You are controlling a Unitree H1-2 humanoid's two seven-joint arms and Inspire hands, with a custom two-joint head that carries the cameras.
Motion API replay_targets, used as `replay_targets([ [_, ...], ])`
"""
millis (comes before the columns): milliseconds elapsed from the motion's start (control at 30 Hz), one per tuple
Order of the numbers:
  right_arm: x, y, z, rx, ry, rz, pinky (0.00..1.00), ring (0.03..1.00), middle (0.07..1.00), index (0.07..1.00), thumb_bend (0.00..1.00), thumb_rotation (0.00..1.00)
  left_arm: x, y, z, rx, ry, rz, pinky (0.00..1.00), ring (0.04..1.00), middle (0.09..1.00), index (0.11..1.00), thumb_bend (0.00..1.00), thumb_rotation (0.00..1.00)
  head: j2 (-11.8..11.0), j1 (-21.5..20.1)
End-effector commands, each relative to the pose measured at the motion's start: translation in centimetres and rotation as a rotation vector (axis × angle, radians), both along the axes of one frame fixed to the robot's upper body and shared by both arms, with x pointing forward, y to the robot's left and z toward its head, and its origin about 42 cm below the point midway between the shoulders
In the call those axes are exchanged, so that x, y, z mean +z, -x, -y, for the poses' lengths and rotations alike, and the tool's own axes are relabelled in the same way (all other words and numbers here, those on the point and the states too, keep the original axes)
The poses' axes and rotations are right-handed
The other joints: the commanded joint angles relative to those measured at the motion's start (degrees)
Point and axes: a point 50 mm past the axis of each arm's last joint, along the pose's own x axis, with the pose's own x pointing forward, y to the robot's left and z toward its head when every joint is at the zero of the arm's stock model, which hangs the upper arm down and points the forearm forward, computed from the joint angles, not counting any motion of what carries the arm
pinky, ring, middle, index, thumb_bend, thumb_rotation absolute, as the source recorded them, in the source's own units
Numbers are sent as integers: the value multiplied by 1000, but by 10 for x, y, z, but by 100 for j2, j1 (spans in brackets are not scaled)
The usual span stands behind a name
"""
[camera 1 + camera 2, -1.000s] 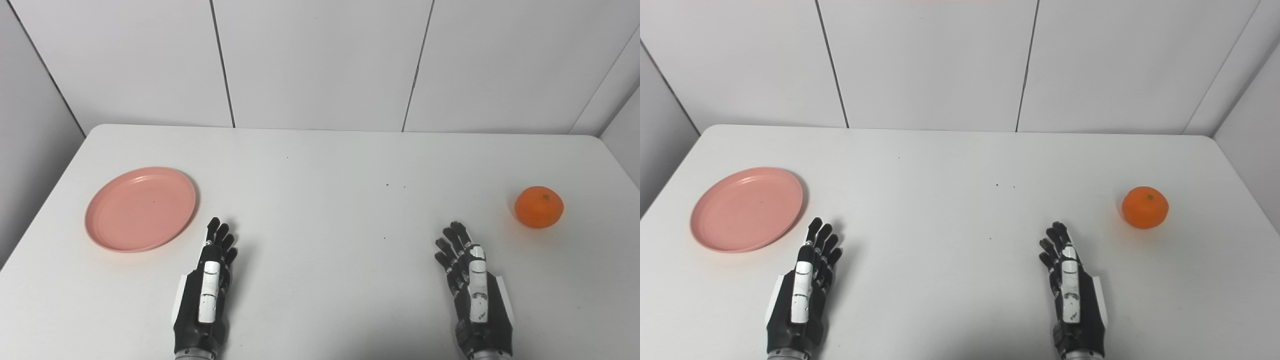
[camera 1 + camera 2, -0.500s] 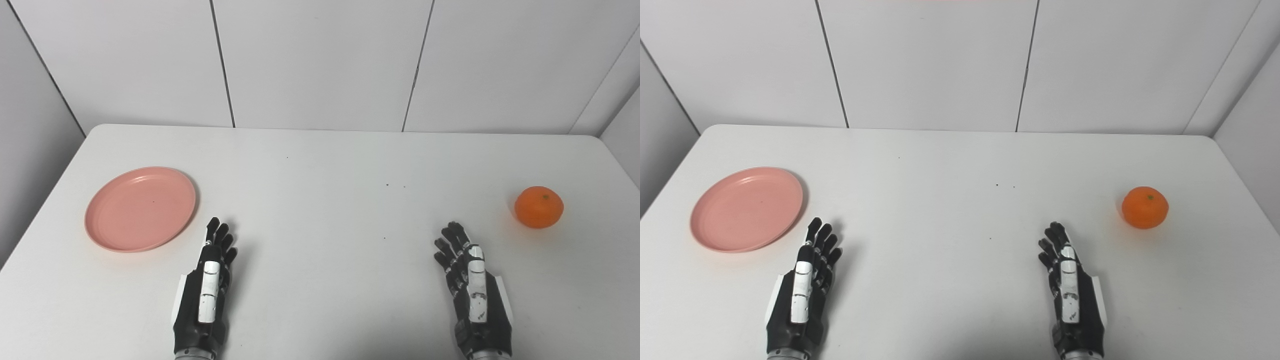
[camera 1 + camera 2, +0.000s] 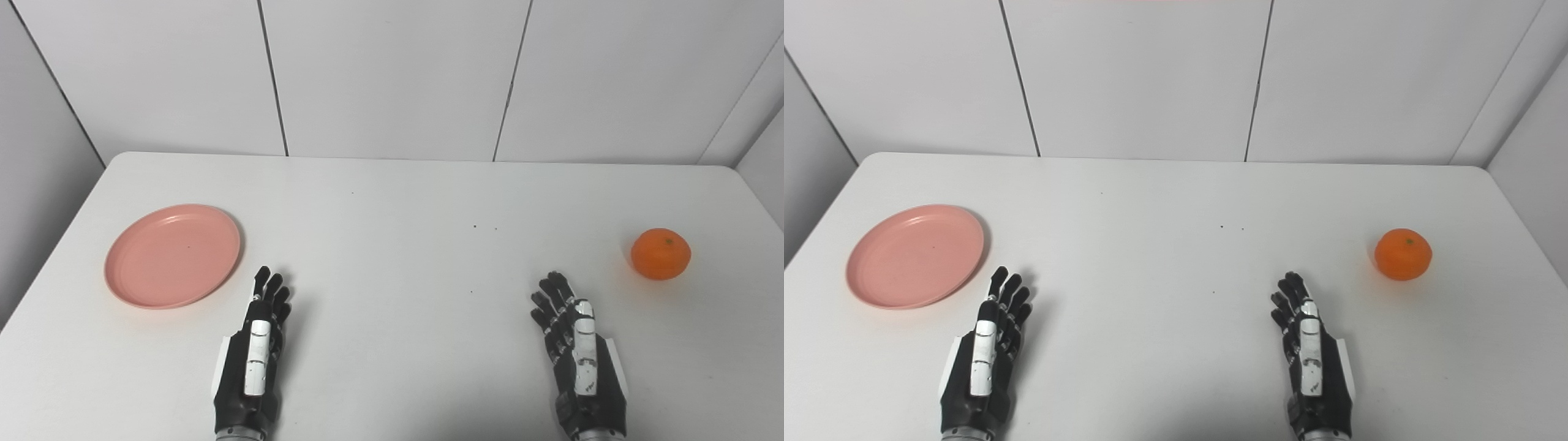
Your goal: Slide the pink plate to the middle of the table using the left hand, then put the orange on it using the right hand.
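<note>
A round pink plate (image 3: 172,255) lies flat on the left side of the white table (image 3: 392,202). An orange (image 3: 661,253) sits near the table's right edge. My left hand (image 3: 252,355) rests near the front edge, just right of and nearer than the plate, apart from it, fingers straight and empty. My right hand (image 3: 579,358) rests near the front edge, left of and nearer than the orange, well apart from it, fingers straight and empty.
White wall panels (image 3: 392,73) rise behind the table's far edge. A few small dark specks (image 3: 484,228) mark the tabletop near the middle.
My right hand has shifted very slightly to the left. The left hand, plate and orange have not moved.
</note>
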Motion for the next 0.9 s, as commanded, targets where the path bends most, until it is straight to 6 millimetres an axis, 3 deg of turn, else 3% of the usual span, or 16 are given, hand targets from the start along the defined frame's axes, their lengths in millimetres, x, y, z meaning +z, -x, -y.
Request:
replay_targets([
  [0,-20,31,12,2,9,-91,961,930,934,917,816,1000,-15,27,-7,4,-35,-51,1000,978,985,994,785,909,-47,92],
  [233,-29,32,25,16,9,-94,976,948,952,948,828,1000,-20,27,8,1,-26,-62,1000,981,979,992,796,898,-296,470],
  [867,-48,28,38,37,22,-105,1000,972,982,972,777,1000,-34,25,25,-2,-6,-58,1000,997,984,991,796,894,-784,750],
])
